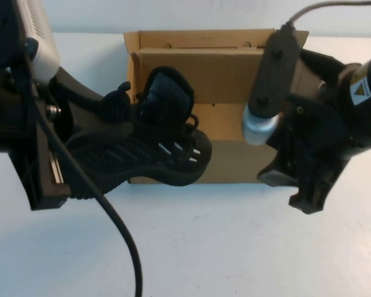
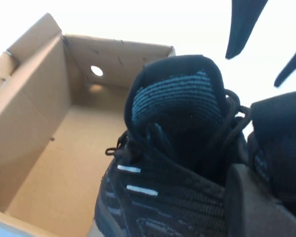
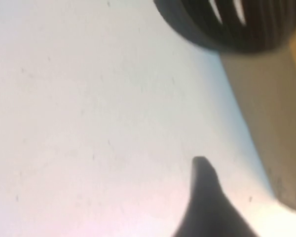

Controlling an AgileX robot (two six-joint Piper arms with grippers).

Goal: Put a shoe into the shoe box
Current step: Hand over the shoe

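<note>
The black knit shoe point(image 1: 154, 148) hangs tilted over the front left part of the open brown shoe box point(image 1: 229, 68), toe pointing right, its sole over the box's front wall. My left gripper point(image 1: 125, 104) is shut on the shoe's padded heel collar. The left wrist view shows the shoe point(image 2: 172, 148) above the bare box floor point(image 2: 49, 168), with one finger point(image 2: 251, 207) pressed on the collar. My right gripper point(image 1: 300, 182) is well above the table at the box's front right corner, open and empty. Its view shows a finger point(image 3: 207, 197), the box wall point(image 3: 266, 113) and the shoe's sole point(image 3: 227, 24).
The white table point(image 1: 235, 247) lies in front of the box. A black cable point(image 1: 120, 235) from the left arm hangs over the table at front left. The right arm's body covers the box's right end. The box has round holes in its walls point(image 2: 96, 70).
</note>
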